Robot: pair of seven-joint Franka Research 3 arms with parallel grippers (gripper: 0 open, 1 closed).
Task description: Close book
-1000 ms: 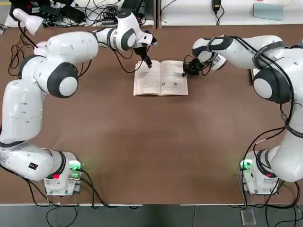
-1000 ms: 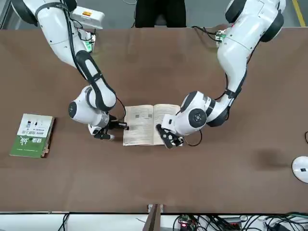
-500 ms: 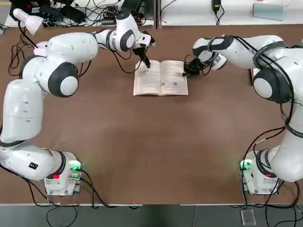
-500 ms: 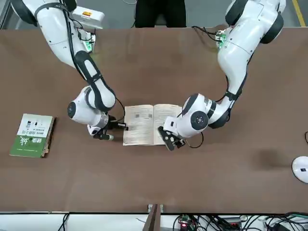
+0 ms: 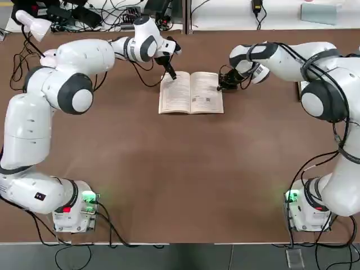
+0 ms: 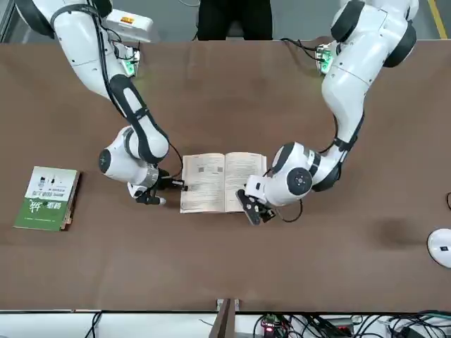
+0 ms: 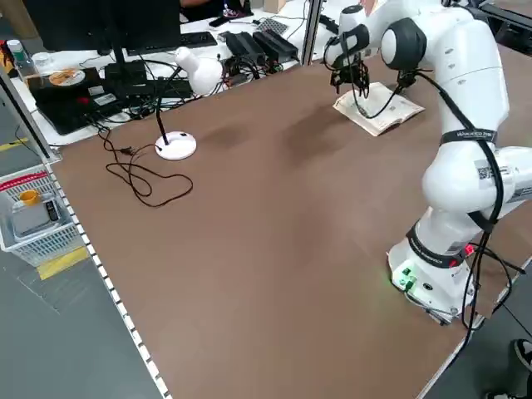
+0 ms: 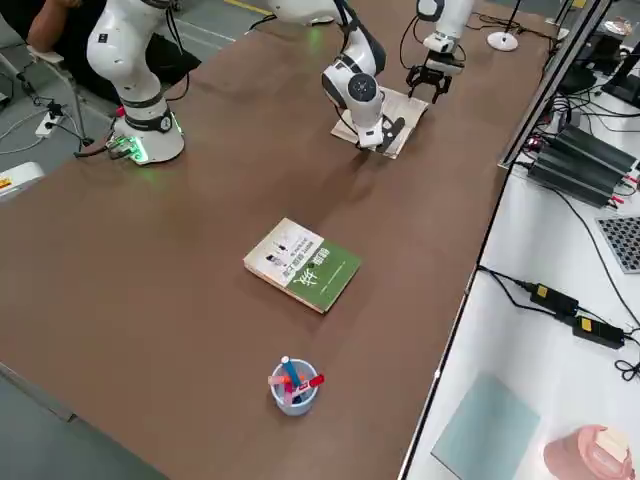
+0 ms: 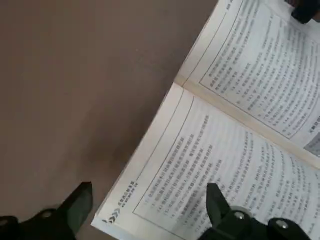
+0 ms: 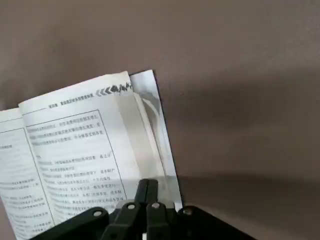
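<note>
The book [image 5: 190, 93] lies open, pages up, near the bench's far edge, spine running toward that edge, with the left gripper [image 5: 169, 73] released astride its far left corner and the right gripper [image 5: 221, 85] clenched empty at its right edge.

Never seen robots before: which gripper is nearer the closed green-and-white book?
Right. The right gripper sits at the open book's side facing the green-and-white book; the left gripper is at the open book's opposite side.
</note>
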